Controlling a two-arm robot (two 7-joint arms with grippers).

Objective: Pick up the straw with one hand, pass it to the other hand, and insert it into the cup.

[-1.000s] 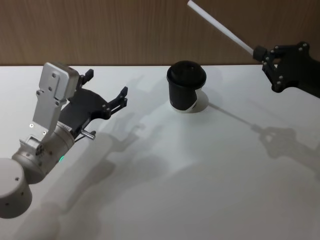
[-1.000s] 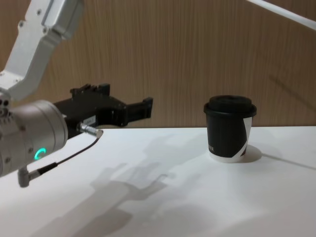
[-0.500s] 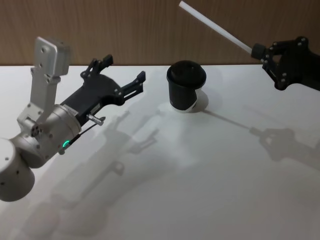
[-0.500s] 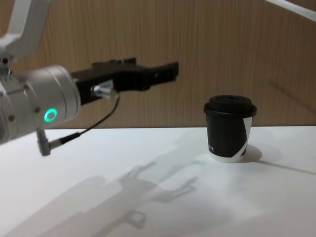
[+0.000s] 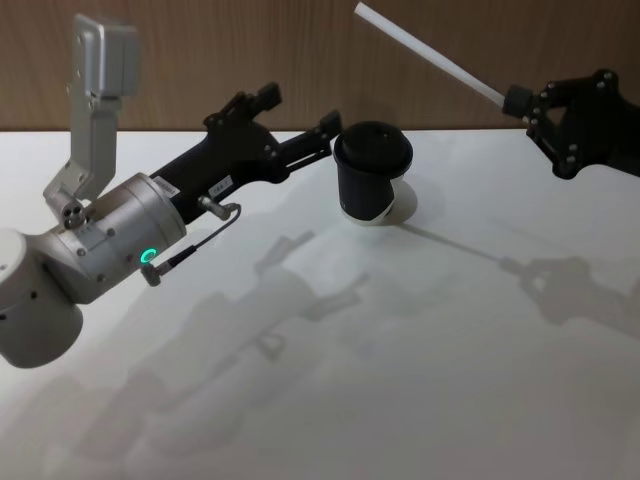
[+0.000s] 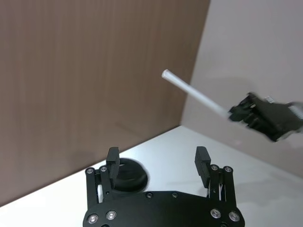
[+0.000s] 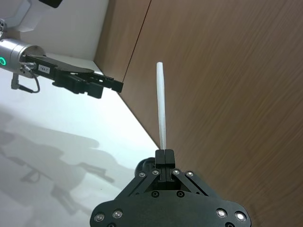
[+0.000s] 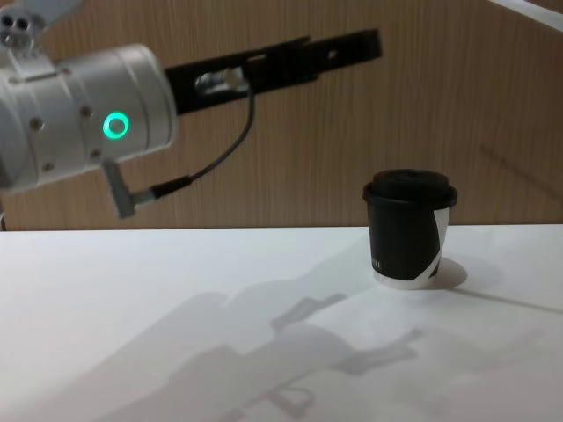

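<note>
The white straw (image 5: 430,52) slants high in the air, up and to the right of the cup (image 5: 372,190), its lower end pinched tight in the right gripper (image 5: 515,100). The pickup looks done; the handover and the insertion are yet to come. The left gripper (image 5: 300,110), spread wide and empty, is raised beside the cup, well apart from the straw. The cup stands upright on the white table (image 5: 400,360), its lid (image 5: 372,150) on and no straw in it.

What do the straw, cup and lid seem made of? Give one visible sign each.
The straw, in the right gripper: probably plastic or paper; matte white, thin, straight. The cup: likely paper; matte black wall, white base. Its lid: likely plastic; moulded, stepped rim. The left gripper hovers open left of the cup.
</note>
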